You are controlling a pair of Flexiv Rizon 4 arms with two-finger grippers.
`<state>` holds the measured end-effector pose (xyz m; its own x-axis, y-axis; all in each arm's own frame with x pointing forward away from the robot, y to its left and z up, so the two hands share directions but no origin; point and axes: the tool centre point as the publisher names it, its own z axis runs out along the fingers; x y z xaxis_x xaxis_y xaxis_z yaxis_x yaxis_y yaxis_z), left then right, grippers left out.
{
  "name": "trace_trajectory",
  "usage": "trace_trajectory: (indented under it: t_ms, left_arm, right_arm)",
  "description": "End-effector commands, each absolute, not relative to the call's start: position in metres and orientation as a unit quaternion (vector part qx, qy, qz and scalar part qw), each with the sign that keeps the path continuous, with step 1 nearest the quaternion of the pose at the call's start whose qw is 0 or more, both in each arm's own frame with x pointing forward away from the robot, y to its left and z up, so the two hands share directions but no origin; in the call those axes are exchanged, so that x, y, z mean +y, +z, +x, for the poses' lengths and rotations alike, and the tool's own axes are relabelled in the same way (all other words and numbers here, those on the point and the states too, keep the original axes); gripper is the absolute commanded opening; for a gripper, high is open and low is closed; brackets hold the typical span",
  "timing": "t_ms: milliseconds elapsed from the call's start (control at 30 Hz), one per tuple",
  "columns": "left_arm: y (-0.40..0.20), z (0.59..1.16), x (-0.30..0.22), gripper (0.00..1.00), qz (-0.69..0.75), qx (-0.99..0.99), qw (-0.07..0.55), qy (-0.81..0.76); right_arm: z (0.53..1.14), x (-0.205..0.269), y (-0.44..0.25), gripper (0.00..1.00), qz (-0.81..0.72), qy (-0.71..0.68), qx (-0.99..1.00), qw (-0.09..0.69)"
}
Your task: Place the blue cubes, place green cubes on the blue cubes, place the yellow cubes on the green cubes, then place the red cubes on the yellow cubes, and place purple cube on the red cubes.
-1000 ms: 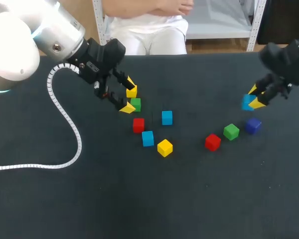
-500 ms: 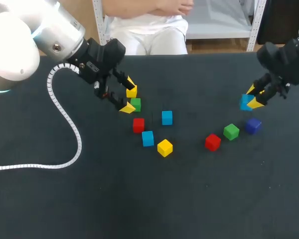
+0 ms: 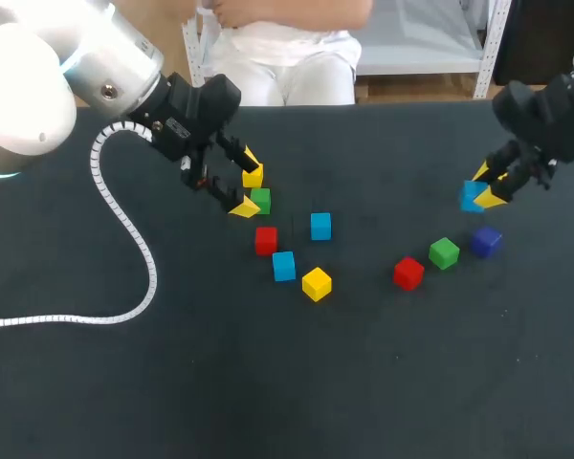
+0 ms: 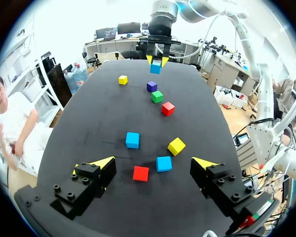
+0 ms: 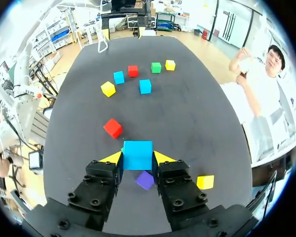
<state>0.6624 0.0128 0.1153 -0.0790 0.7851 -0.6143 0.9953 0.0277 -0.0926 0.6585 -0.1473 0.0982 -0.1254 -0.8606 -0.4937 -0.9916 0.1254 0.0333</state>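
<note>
My right gripper (image 3: 485,187) (image 5: 138,157) is shut on a blue cube (image 3: 472,196) (image 5: 137,154), held above the table's right side. Under and beside it lie a purple cube (image 3: 486,241) (image 5: 144,180), a green cube (image 3: 444,252) and a red cube (image 3: 408,273) (image 5: 112,128). My left gripper (image 3: 246,188) (image 4: 154,164) hangs open over the left group, next to a yellow cube (image 3: 253,177) and a green cube (image 3: 260,200). Ahead of it sit a red cube (image 3: 265,240) (image 4: 140,173), two blue cubes (image 3: 283,266) (image 3: 320,226) and another yellow cube (image 3: 317,284) (image 4: 176,146).
A third yellow cube (image 5: 205,181) (image 4: 122,79) lies beside my right gripper near the table's far right edge, hidden by the arm in the head view. A white cable (image 3: 124,239) from my left arm loops over the table's left part. A black cloth (image 3: 383,382) covers the table.
My right gripper has shifted slightly to the left with the blue cube in it. The left arm and the loose cubes have not moved.
</note>
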Motion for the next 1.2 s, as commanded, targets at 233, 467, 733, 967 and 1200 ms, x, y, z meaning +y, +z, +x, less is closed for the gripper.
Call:
trace_trajectory:
  t_ms: [233,467,733,967,1200]
  left_arm:
    - [0.116,0.663,0.013,1.00,0.648,0.688,0.202,-0.258]
    - [0.116,0.663,0.013,1.00,0.648,0.688,0.202,-0.258]
    - [0.116,0.663,0.013,1.00,0.648,0.688,0.202,-0.258]
    - [0.116,0.663,0.013,1.00,0.648,0.688,0.202,-0.258]
    - [0.116,0.663,0.013,1.00,0.648,0.688,0.202,-0.258]
  right_arm:
    - [0.644,-0.098,0.119,0.00,-0.682,0.146,0.697,0.168]
    - [0.637,-0.072,0.109,0.00,-0.692,0.138,0.693,0.146]
    - [0.636,-0.056,0.103,0.00,-0.696,0.151,0.687,0.142]
    - [0.640,-0.053,0.096,0.00,-0.696,0.154,0.688,0.137]
    - [0.645,-0.045,0.088,0.00,-0.693,0.159,0.689,0.139]
